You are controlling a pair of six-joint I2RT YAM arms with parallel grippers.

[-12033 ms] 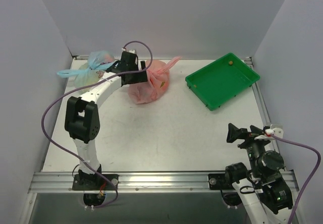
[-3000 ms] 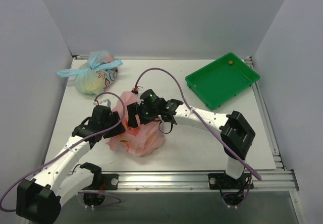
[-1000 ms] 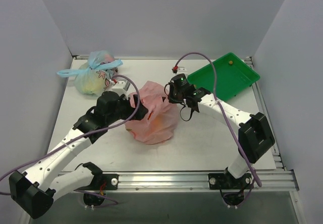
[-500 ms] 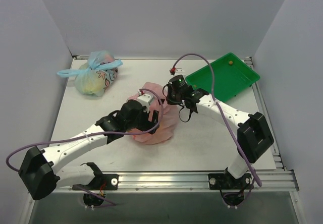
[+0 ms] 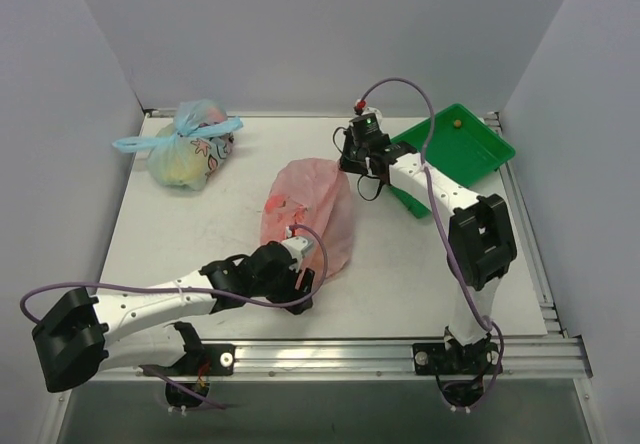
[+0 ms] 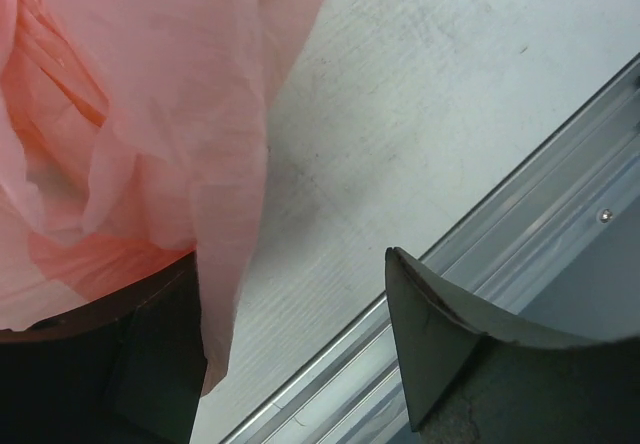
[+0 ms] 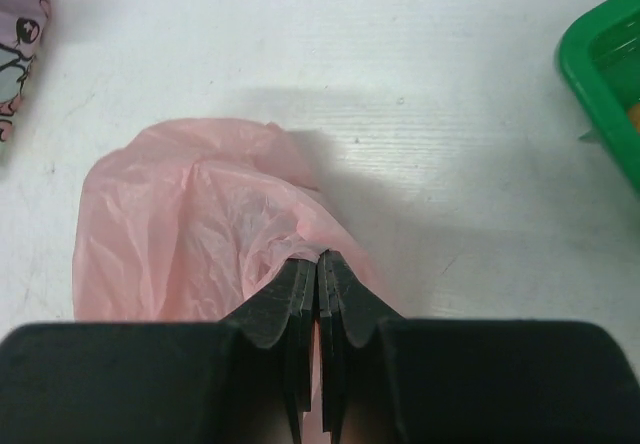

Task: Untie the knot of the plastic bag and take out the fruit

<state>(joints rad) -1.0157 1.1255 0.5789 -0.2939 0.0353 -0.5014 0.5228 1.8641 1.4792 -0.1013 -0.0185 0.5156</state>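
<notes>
The pink plastic bag (image 5: 310, 214) lies stretched across the table's middle. My right gripper (image 5: 350, 162) holds its far end, near the green tray. In the right wrist view that gripper (image 7: 318, 260) is shut on a pinch of the bag's (image 7: 190, 224) thin film. My left gripper (image 5: 300, 282) sits at the bag's near end, open. Film (image 6: 150, 114) drapes over one of its fingers (image 6: 150, 364), and bare table shows in the gap at my left gripper (image 6: 300, 334). Fruit shows only as a reddish blur (image 5: 273, 204) through the plastic. The knot is out of view.
A blue-tied bag (image 5: 185, 149) with pastel contents lies at the back left, its corner (image 7: 15, 24) also in the right wrist view. The green tray (image 5: 480, 164) stands at the back right with a small orange item (image 5: 457, 121). The table's metal front rail (image 6: 520, 174) runs close to my left gripper.
My right gripper pulled the bag's edge back toward the tray. My left gripper slid down the bag toward the near rail, jaws narrowing slightly. The bag now lies drawn out longer.
</notes>
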